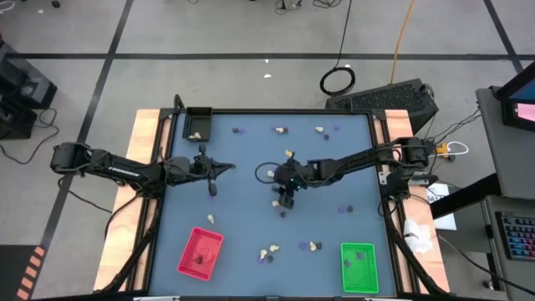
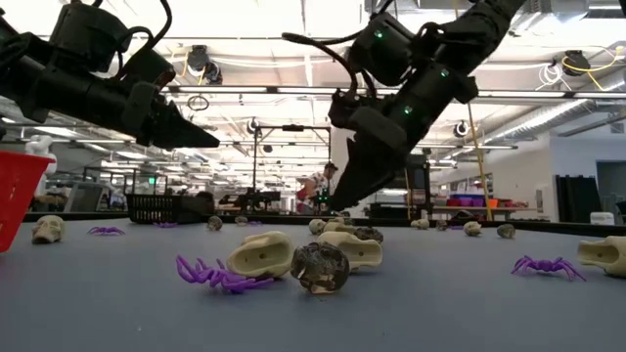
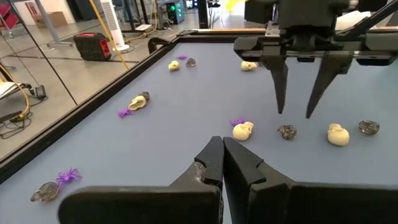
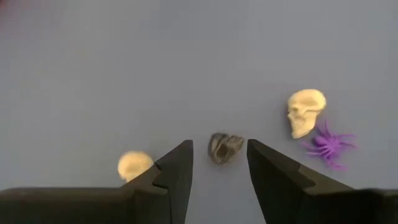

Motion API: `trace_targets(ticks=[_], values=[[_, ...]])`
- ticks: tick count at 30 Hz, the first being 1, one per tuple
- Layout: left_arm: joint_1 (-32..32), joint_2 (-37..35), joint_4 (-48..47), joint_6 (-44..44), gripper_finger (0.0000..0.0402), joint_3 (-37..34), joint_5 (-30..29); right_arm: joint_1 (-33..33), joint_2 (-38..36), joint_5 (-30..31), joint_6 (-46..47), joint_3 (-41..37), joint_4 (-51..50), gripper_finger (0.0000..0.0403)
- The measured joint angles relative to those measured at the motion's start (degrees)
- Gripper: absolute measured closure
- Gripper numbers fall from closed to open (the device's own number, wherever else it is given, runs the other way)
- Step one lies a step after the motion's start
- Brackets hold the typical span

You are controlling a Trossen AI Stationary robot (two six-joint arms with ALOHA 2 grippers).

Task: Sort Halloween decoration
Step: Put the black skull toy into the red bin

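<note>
Now the right gripper (image 4: 217, 163) points down over mid-table, jaws parted and empty, straddling one dark skull (image 4: 224, 147) lying on the mat; two cream skulls (image 4: 305, 111) and one purple spider (image 4: 329, 144) lie beside. Left gripper (image 3: 222, 163) hovers closed, empty.

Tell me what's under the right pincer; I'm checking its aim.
Under the open right pincer, a dark lump lies on the table, untouched, cream skulls either side. The pincer partly covers the other skull.
</note>
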Motion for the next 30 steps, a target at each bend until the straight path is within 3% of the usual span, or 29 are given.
trace_targets(ticks=[6,14,20,30], values=[[0.0,0.0,-0.15,0.02,0.0395,0.0,0.0,-1.08,0.98,-3.0,-14.58,8.66,-11.86,0.0257],[0.02,0.0,-0.43,0.09,0.0395,0.0,0.0,-1.17,10.12,-4.39,-29.9,22.72,-30.86,0.0257],[0.0,0.01,-0.68,0.09,0.0395,0.0,0.02,-1.24,15.08,-4.21,-35.67,28.71,-35.5,0.0257],[0.02,0.01,-0.85,0.11,0.0395,0.02,0.02,-1.24,18.43,-4.05,-37.44,30.04,-38.21,0.0257]])
